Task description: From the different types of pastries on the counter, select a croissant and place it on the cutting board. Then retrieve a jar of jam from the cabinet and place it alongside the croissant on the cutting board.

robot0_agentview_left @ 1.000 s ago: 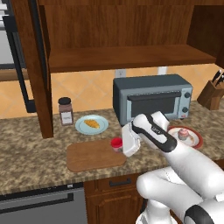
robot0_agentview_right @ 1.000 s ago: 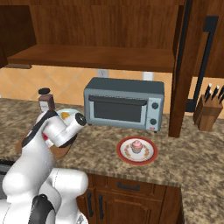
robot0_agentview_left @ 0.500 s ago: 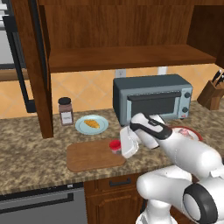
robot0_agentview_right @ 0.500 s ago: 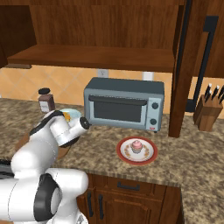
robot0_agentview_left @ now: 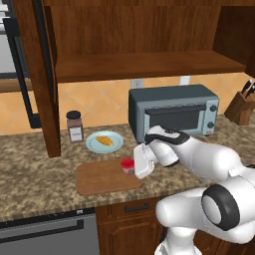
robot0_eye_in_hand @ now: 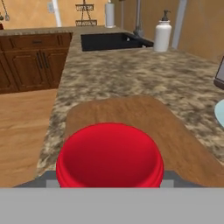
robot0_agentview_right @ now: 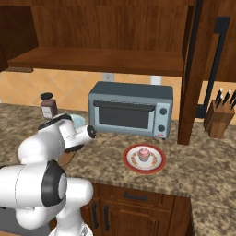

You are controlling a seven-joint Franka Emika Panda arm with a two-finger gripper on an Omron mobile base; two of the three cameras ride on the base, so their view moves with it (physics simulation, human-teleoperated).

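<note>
Gripping jar of jam (robot0_eye_in_hand: 109, 155), tool (robot0_agentview_left: 133, 168) closed

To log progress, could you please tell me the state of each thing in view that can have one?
Golden crescent croissant: on its pale blue plate, off the board.
Small red jam jar: upright on the brown wooden cutting board, lid on.
End effector: around the jar; grip unclear.
Grey toaster oven: door closed.
Pink-frosted cupcake: on red-rimmed plate.
</note>
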